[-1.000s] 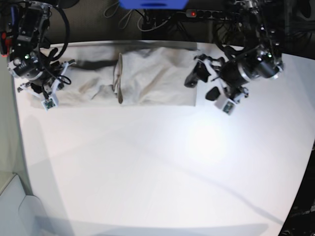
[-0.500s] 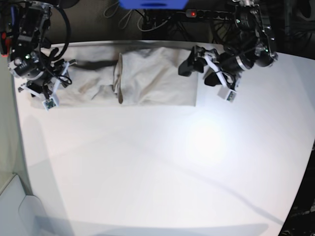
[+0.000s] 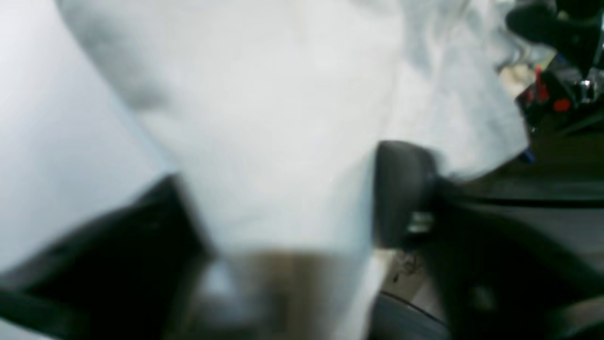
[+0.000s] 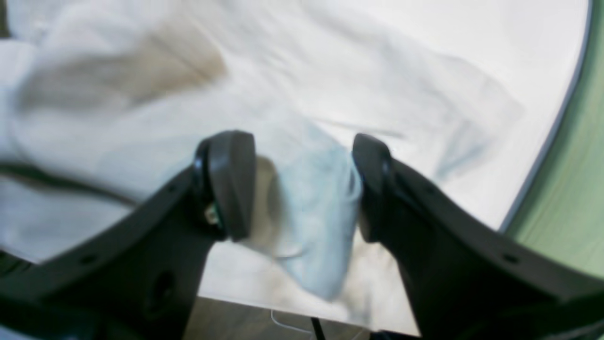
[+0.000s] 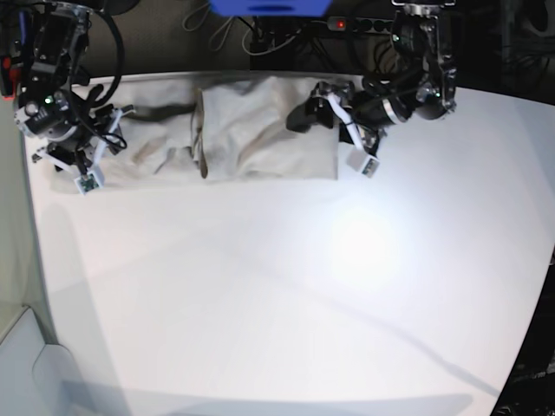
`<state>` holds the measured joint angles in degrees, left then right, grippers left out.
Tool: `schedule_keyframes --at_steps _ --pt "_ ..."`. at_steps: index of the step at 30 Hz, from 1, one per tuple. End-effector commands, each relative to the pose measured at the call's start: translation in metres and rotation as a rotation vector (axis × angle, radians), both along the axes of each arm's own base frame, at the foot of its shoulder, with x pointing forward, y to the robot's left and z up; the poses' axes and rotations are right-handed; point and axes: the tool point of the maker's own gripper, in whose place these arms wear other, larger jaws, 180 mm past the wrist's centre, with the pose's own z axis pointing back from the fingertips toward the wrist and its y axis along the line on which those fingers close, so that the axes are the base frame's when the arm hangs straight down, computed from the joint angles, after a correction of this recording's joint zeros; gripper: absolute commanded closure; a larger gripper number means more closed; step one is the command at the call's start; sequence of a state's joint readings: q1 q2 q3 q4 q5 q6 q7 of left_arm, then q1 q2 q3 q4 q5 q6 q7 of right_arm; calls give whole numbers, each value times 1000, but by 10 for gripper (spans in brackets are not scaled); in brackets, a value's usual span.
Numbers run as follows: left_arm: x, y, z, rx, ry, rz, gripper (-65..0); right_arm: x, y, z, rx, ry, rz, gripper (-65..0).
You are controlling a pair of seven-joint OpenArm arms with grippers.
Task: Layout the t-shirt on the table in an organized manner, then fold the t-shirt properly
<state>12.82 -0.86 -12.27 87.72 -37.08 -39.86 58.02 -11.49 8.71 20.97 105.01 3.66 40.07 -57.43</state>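
Observation:
The light grey-beige t-shirt (image 5: 251, 130) lies in a long strip along the far edge of the white table (image 5: 277, 286), with wrinkles and a fold near its middle. My left gripper (image 5: 314, 106) sits at the shirt's right end. In the blurred left wrist view its jaws stand apart, with the t-shirt (image 3: 283, 118) filling the gap of the gripper (image 3: 283, 208). My right gripper (image 5: 113, 126) is at the shirt's left end. In the right wrist view the gripper (image 4: 299, 189) is open, its jaws apart around a raised bunch of the t-shirt (image 4: 330, 71).
A power strip (image 5: 347, 23) with a red light, cables and a blue object (image 5: 269, 7) lie behind the far edge. The table's curved edge (image 4: 552, 137) runs close to the right gripper, with green floor beyond it.
My left arm has swung left onto the shirt's right end, and that end has shifted left and bunched up. The right arm has stayed where it was.

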Motion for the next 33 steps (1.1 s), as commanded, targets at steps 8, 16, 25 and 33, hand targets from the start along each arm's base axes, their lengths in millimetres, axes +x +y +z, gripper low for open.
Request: schedule_keyframes --at_steps 8,16,25,33 --pt "26 43 14 27 -70 109 -116 15 -2 22 -17 -73 9 -337" --pt "32 96 14 106 -81 196 -116 17 -2 24 -21 -57 -7 -398" --pt "32 105 14 130 -80 189 -116 18 22 18 47 -49 -28 -473" --pt "32 104 14 127 -81 190 -116 21 26 8 77 -30 -42 -474"
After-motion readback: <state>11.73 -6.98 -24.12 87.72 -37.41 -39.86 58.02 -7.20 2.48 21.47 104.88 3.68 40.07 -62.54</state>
